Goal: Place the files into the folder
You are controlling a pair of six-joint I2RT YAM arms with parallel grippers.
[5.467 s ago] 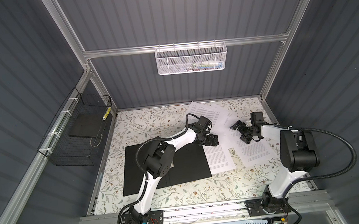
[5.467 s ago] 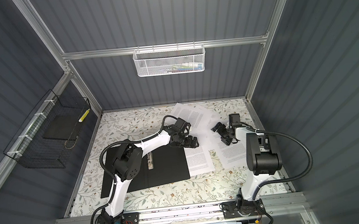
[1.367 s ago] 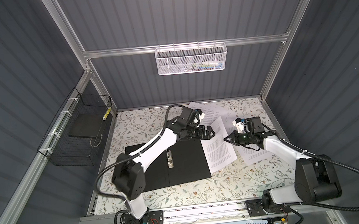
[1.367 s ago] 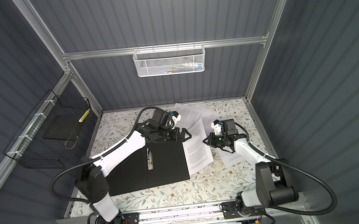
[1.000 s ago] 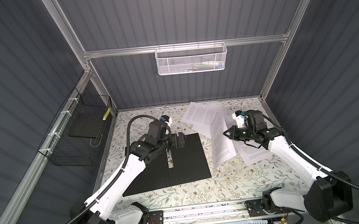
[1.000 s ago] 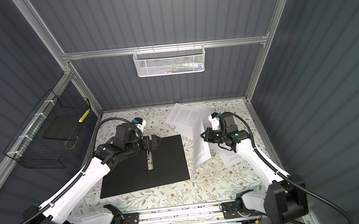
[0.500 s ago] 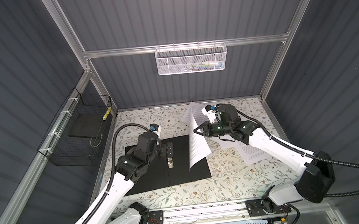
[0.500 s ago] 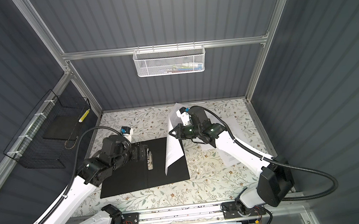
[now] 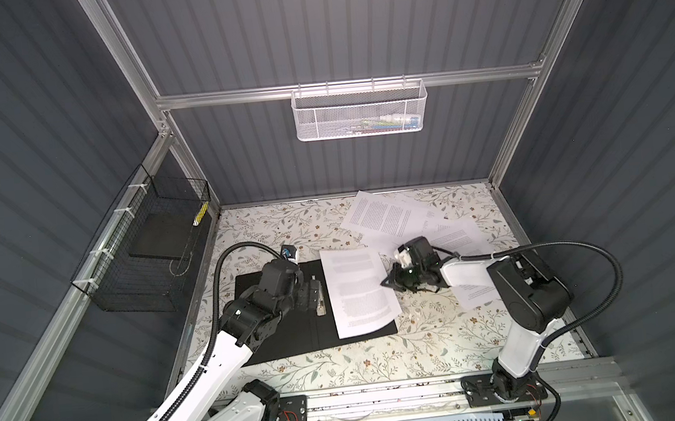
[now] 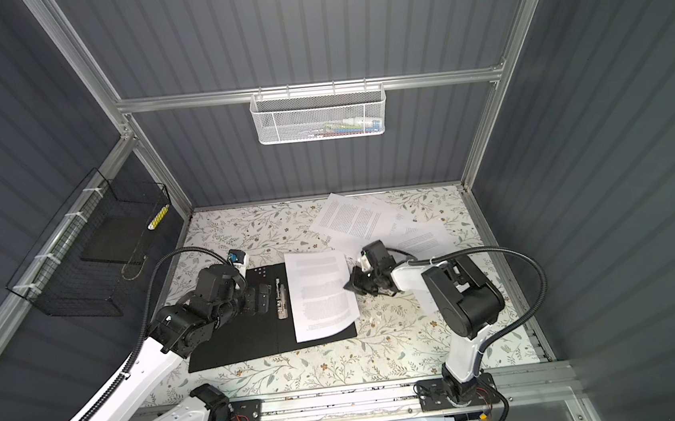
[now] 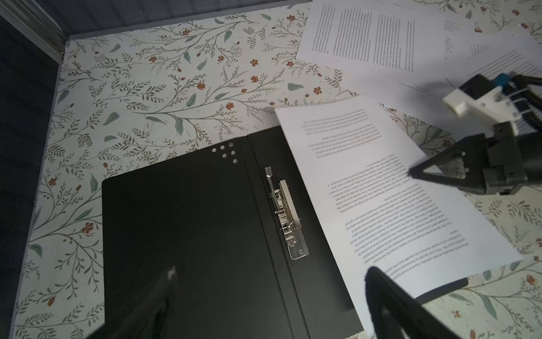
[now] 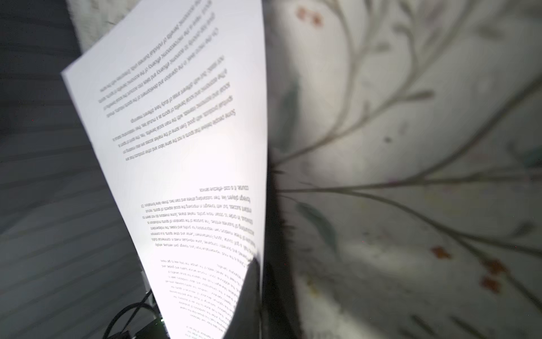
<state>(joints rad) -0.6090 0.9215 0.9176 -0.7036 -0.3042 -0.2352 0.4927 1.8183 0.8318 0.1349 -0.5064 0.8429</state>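
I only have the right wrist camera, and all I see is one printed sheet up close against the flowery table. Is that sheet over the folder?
Observer: Yes. In both top views the sheet covers the right half of the open folder.
Operator: Where is the left arm?
Observer: The left gripper is open and empty above the folder's middle, near the metal clip.
Operator: Any sheets outside the folder?
Observer: Several other sheets lie on the table at the back, beyond the right gripper.
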